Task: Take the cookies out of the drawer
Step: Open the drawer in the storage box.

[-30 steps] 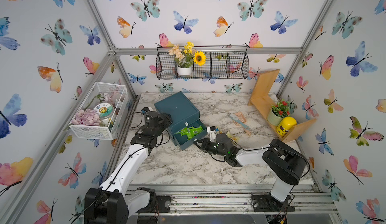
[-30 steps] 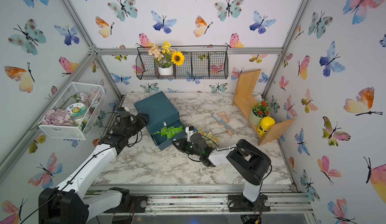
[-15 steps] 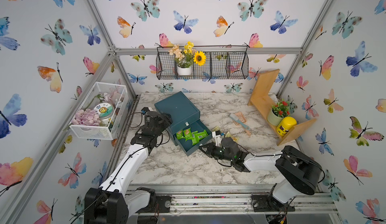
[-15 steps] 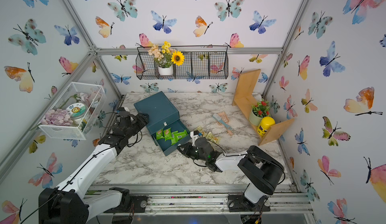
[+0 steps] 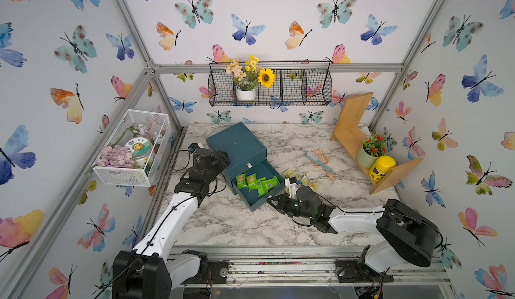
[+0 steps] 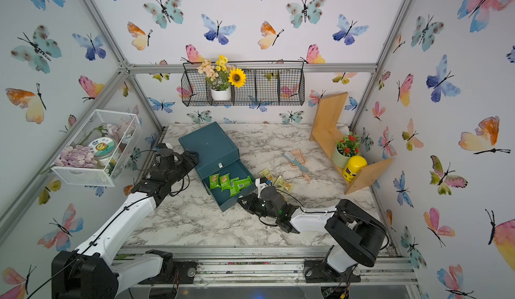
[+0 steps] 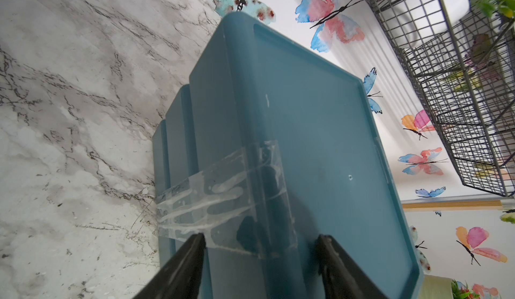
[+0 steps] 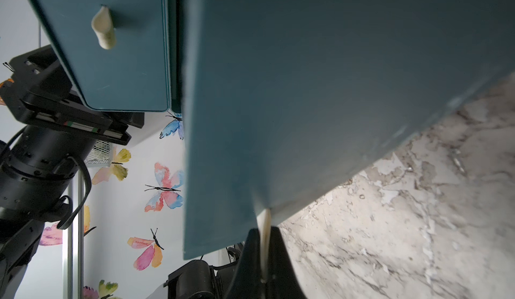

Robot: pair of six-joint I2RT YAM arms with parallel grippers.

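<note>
A teal drawer cabinet (image 5: pixel 237 144) (image 6: pixel 209 144) stands at the back left of the marble table. Its lower drawer (image 5: pixel 267 202) (image 6: pixel 237 200) is pulled out. Several green cookies (image 5: pixel 256 182) (image 6: pixel 230 183) lie inside, and pale yellow cookies (image 5: pixel 301 177) (image 6: pixel 274 179) lie on the table beside it. My right gripper (image 5: pixel 271 200) (image 8: pixel 264 244) is shut on the drawer's cream pull tab (image 8: pixel 266 228). My left gripper (image 5: pixel 223 157) (image 7: pixel 259 242) rests part open against the cabinet's taped left edge.
A pink-and-teal brush (image 5: pixel 317 159) lies right of the drawer. A wooden shelf (image 5: pixel 351 141) at the right holds a potted plant (image 5: pixel 370 152) and a yellow jar (image 5: pixel 381 168). A white wire basket (image 5: pixel 131 150) hangs on the left wall, a black one (image 5: pixel 270 88) at the back.
My right gripper has drawn the drawer farther out towards the table's front, uncovering more green packets. The left arm has stayed on the cabinet.
</note>
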